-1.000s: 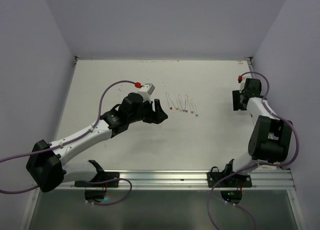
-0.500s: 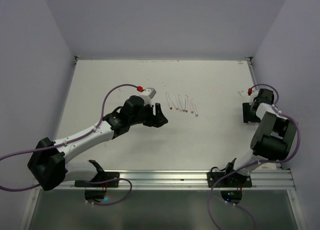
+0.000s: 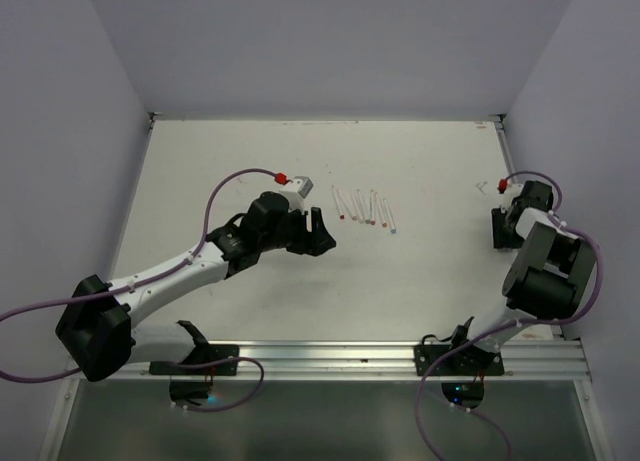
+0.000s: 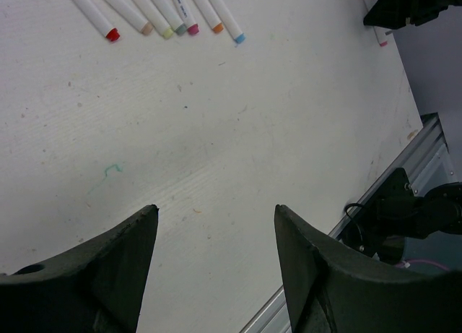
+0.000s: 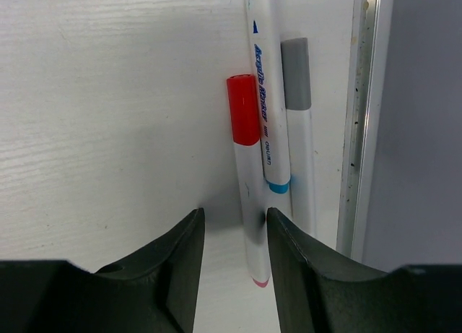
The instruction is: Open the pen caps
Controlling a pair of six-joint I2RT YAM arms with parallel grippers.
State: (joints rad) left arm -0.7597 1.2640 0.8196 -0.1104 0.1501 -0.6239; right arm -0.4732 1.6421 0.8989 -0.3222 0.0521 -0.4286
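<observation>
Several white pens [image 3: 365, 209] lie in a row mid-table, their coloured ends toward me; they also show at the top of the left wrist view [image 4: 166, 15]. My left gripper [image 3: 318, 231] is open and empty, just left of and nearer than that row [image 4: 216, 206]. My right gripper [image 3: 498, 229] is open, low at the table's right edge. Three more pens lie there: one with a red cap [image 5: 242, 109], one with blue ends [image 5: 263, 94], one with a grey cap [image 5: 296, 84]. The red-capped pen's barrel runs between my right gripper's [image 5: 234, 212] fingers, against the right one.
The table's metal right edge rail [image 5: 364, 131] runs right beside the three pens, with the wall beyond it. A metal rail [image 3: 400, 356] lines the near edge. The right arm [image 4: 411, 4] shows at the top right of the left wrist view.
My right gripper has moved nearer and to the right, down over the pens at the table's right edge. My left gripper shifted slightly nearer, then stayed still.
</observation>
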